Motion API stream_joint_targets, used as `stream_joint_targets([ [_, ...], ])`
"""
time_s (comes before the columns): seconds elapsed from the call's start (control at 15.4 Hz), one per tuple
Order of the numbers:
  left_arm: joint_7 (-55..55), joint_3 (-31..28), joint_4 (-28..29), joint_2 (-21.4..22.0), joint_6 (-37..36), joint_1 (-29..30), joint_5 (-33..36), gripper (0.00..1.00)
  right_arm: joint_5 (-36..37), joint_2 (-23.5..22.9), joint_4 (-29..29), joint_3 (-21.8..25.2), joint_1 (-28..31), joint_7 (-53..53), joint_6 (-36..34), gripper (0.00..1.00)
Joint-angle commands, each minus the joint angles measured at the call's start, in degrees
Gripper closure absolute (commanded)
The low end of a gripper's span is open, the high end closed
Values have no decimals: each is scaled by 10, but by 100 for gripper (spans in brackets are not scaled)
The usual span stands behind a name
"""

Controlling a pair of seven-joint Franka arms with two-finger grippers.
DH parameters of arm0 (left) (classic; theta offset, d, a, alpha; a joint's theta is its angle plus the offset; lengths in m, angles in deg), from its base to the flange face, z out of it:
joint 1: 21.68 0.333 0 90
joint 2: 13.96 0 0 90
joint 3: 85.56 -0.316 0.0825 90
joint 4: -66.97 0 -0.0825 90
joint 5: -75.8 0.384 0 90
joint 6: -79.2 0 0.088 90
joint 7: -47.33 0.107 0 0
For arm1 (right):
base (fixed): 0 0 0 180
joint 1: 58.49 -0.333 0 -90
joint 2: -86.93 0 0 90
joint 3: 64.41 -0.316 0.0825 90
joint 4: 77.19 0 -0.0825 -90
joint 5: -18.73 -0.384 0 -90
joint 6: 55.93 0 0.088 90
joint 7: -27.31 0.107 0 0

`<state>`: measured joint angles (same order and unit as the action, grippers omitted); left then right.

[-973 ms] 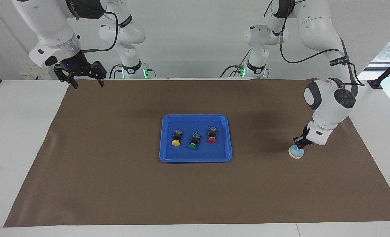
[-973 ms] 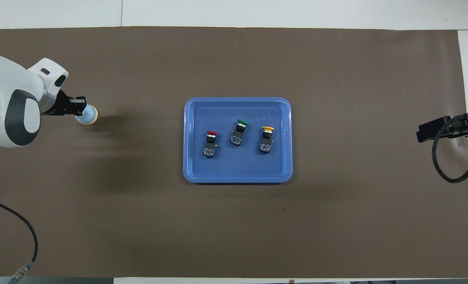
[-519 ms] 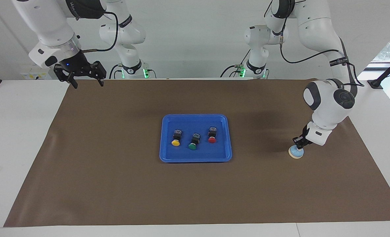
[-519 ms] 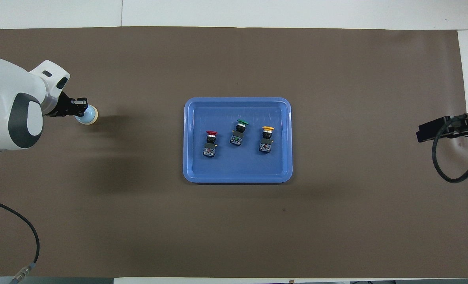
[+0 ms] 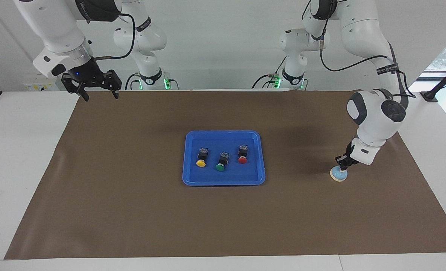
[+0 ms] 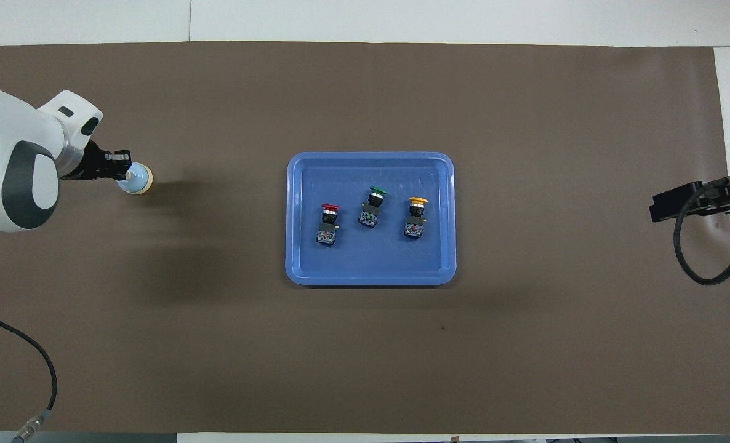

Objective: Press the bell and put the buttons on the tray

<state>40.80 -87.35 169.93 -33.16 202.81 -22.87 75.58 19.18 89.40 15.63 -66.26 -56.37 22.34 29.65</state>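
The light-blue bell (image 5: 338, 174) (image 6: 137, 181) stands on the brown mat toward the left arm's end of the table. My left gripper (image 5: 341, 165) (image 6: 122, 173) is shut, its tips right at the bell's cream knob; whether they touch it I cannot tell. The blue tray (image 5: 193, 181) (image 6: 371, 280) lies mid-table. In it lie the three buttons side by side: yellow (image 5: 201, 163) (image 6: 417, 201), green (image 5: 220, 167) (image 6: 378, 191) and red (image 5: 242, 160) (image 6: 330, 208). My right gripper (image 5: 97, 95) hangs open and holds nothing, over the mat's edge at the right arm's end, and waits.
A brown mat (image 5: 132, 210) covers most of the white table. A black cable (image 6: 703, 258) loops under the right arm's hand. Another cable (image 6: 39, 357) trails by the left arm at the mat's edge nearest the robots.
The left arm's wrist has barely moved. Right arm, tray and buttons have not moved.
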Motion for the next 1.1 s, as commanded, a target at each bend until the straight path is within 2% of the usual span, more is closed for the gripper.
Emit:
stream_joint_targets([
  [0.0, 0, -4, -46, 35, -89, 0, 7, 100, 2, 11, 10, -5, 7, -7, -2, 0],
  [0.06, 2, -5, -47, 53, -108, 0, 7, 83, 2, 10, 10, -5, 7, -7, -2, 0],
  [0.13, 6, -5, -44, 67, -121, 0, 7, 39, 2, 11, 10, -5, 7, -7, -2, 0],
  [0.19, 10, -5, -43, 82, -133, -1, 7, 0, 2, 11, 10, -5, 7, -7, -2, 0],
  [0.52, 13, -6, -39, 179, -223, 0, 7, 0, 2, 11, 10, -5, 7, -7, -2, 0],
  [0.78, 13, -5, -39, 205, -259, -6, 7, 0, 2, 10, 10, -5, 7, -7, -2, 0],
  [1.04, 15, -3, -41, 206, -305, -7, 7, 0, 2, 11, 10, -5, 7, -7, -2, 0],
])
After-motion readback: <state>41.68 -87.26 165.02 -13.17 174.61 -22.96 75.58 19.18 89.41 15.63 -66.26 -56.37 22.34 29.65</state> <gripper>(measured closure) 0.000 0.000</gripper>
